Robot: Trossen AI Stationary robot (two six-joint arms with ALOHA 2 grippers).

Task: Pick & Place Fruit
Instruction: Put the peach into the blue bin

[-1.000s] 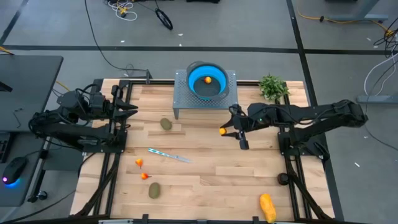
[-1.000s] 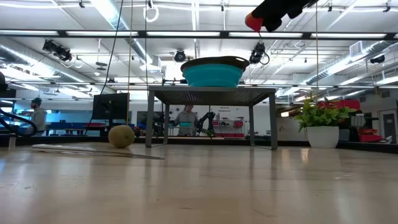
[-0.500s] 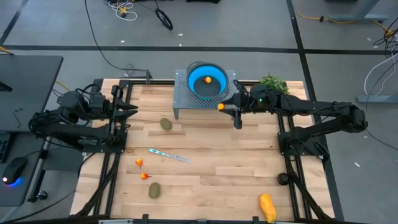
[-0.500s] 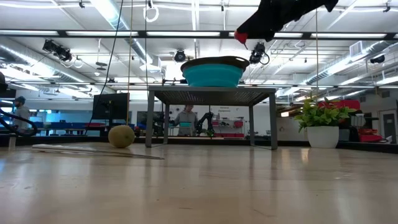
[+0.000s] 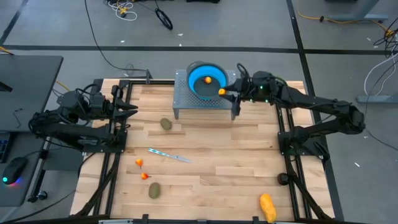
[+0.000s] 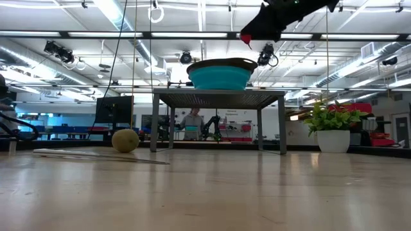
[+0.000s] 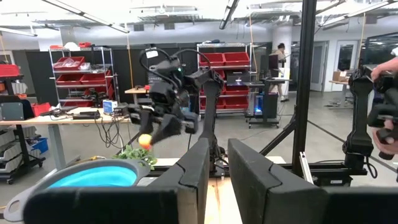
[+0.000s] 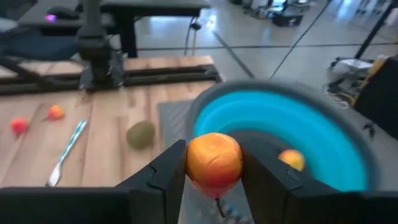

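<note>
The pale wooden tabletop (image 5: 205, 168) lies far below the right claw (image 5: 224, 92). Just ahead of that claw, on a grey perforated metal stand (image 5: 186, 102), sits the round blue bowl (image 5: 198, 87), one small orange fruit (image 5: 208, 79) inside. The claw pinches a small red-orange round fruit (image 8: 214, 157) over the rim; judging by this, it should move further over the centre before releasing. The left claw (image 5: 127, 108) waits well apart, nearly pressed together.

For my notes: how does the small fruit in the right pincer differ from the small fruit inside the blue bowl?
The held fruit is clamped in the right pincer, above the blue bowl; the bowl fruit lies loose inside. The held fruit looks redder underneath. Both are small, round and orange.
</note>
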